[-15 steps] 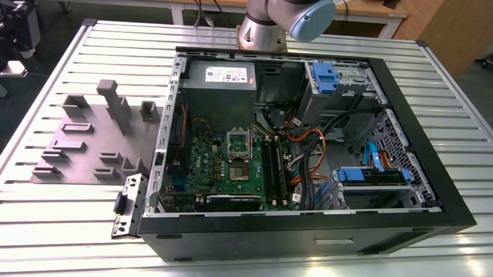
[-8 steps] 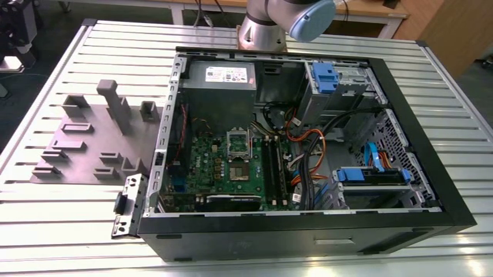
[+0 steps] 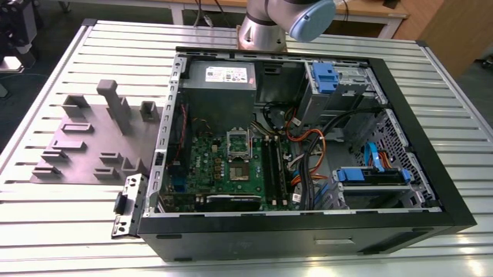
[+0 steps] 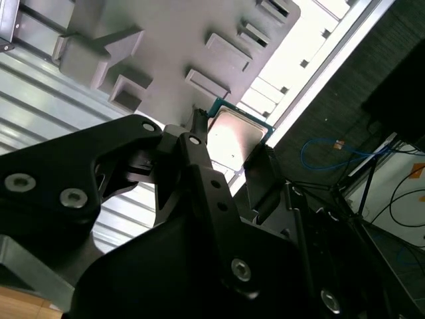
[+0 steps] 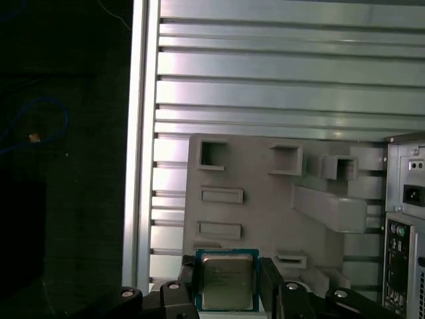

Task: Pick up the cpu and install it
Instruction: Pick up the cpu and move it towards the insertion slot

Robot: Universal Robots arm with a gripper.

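Note:
The cpu [image 5: 228,280], a small square chip with a dull silver top and a green rim, sits between my gripper's [image 5: 228,287] two black fingers, held by its opposite edges. In the second wrist view the cpu [image 4: 234,135] is likewise clamped in the gripper [image 4: 232,149], one finger [image 4: 199,143] on each side. It hangs well above the grey plastic fixture plate [image 5: 265,193] on the slatted table. The motherboard's silver socket frame [image 3: 237,153] lies inside the open computer case [image 3: 308,225]. My arm's lower joints [image 3: 271,23] stand behind the case.
The grey fixture plate [image 3: 89,141] with upright blocks lies at the exterior view's left of the case. Inside the case are cables [image 3: 308,150], blue drive brackets [image 3: 362,176] and a power supply [image 3: 219,78]. The slatted metal table [image 3: 62,231] ends at a dark drop-off [image 5: 66,166].

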